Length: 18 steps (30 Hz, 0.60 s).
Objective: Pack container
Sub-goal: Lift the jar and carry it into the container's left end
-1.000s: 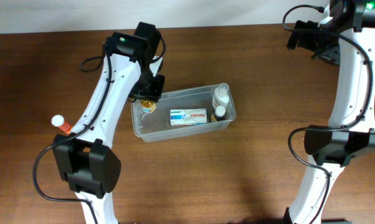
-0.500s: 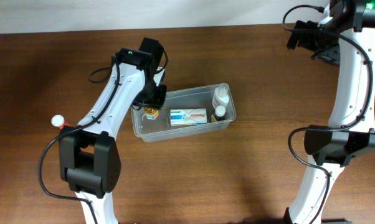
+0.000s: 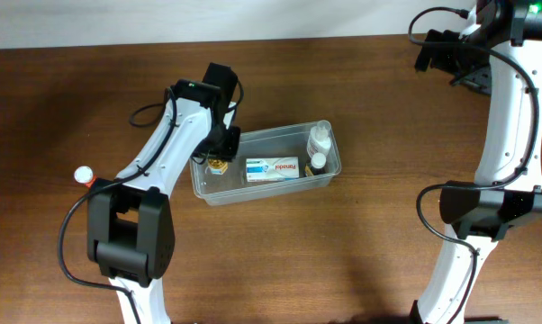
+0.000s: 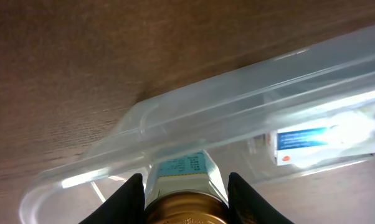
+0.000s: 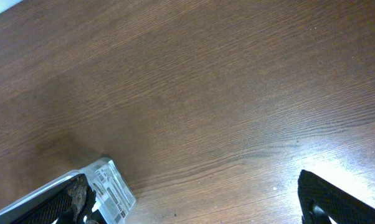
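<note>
Overhead: the container [image 3: 269, 135] lies mid-table, well apart from the right gripper [image 3: 430, 51]. The left gripper [image 3: 219, 160] hangs at its left end.

Left wrist: both fingers clamp a gold-capped bottle [image 4: 186, 186] at the container's rounded corner.

Right wrist: the jaws are spread wide, gripping nothing, above the wooden table [image 5: 206, 93].

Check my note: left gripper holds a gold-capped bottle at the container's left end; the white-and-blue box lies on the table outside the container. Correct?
Not quite: the overhead view shows the white-and-blue box lying inside the container, near its middle. The rest stands: the left gripper holds the gold-capped bottle at the container's left end.
</note>
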Available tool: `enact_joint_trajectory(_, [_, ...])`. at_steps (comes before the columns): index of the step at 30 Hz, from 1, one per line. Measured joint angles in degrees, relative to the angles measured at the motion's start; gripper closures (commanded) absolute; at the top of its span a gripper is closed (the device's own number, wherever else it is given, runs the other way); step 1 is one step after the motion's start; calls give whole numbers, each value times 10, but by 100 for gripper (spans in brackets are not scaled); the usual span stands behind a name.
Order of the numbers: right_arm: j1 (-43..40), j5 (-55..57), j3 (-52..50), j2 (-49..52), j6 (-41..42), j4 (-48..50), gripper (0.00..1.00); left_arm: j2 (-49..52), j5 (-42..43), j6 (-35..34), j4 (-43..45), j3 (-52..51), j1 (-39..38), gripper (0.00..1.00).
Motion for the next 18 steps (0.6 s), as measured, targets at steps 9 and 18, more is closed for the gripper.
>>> enact_joint_trajectory(9, [0,0,0,0,0,0,2,0,-13,-13,30,-24,0,61])
enact_joint_trajectory(18, [0,0,0,0,0,0,2,0,-28,-15,69,-67,0,61])
